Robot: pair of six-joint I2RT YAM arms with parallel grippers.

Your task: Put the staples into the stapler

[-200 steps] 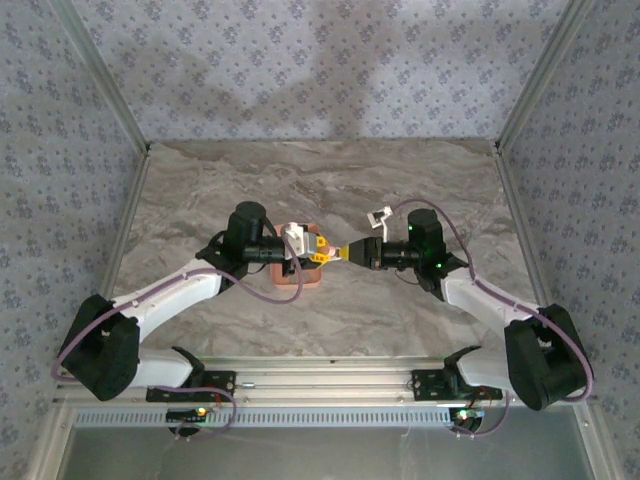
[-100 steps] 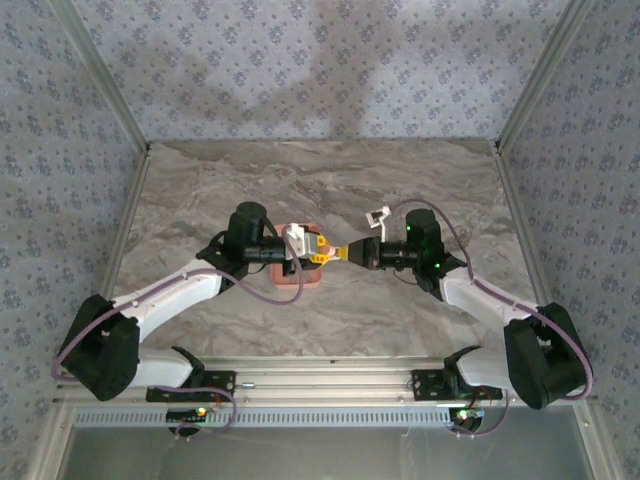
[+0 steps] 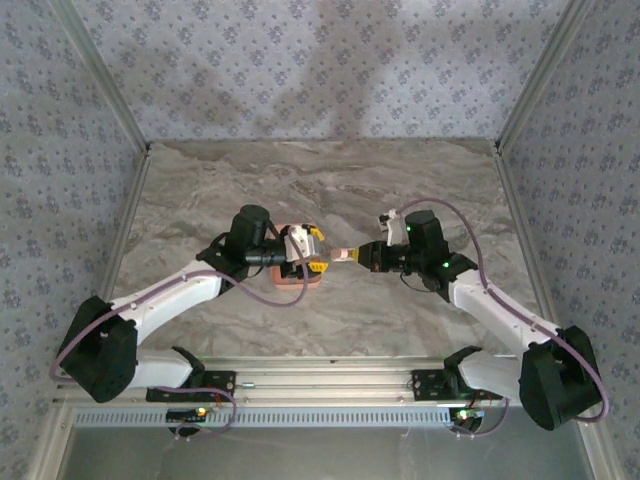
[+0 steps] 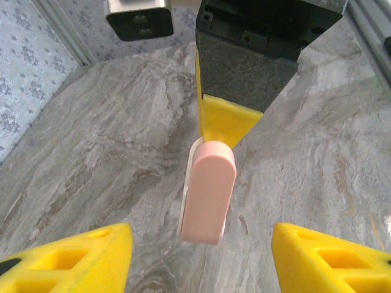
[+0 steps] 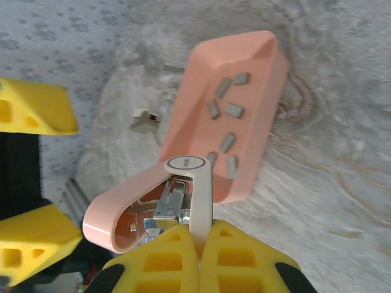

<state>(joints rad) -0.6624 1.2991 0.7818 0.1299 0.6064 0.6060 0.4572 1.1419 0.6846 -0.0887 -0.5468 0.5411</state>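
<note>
A two-armed robot holds a mini stapler (image 5: 134, 192) over the middle of a marbled table (image 3: 420, 180), about halfway between the far and near edges. The right gripper (image 5: 198, 235) is pressed together on the stapler's white base, its yellow fingers (image 5: 165, 262) meeting around the thin white bar. The pale pink lid is swung well away from that bar, and the metallic channel (image 5: 171, 201) shows in the gap between them; whether anything sits in the channel cannot be told. The rounded hinge end points away from the right gripper, toward the left arm. The staples (image 5: 234, 110), about half a dozen short dark grey strips, lie loose and scattered inside the salmon tray (image 5: 183, 104), none touching the stapler. The tray rests flat on the table just left of its centre, and in the overhead view the stapler hangs just beside the tray's right end. The left gripper (image 3: 308, 250) hovers above that same end of the tray with its yellow fingers (image 4: 73, 259) spread wide and nothing between the pads. From the left wrist, the closed pink face of the stapler stands nearly upright in the space ahead of those open fingers, clear of both. A small beige piece (image 5: 143, 120) lies on the table close to one long side of the tray, too blurred to identify. Patterned grey walls (image 3: 320, 70) enclose the table on three sides.
</note>
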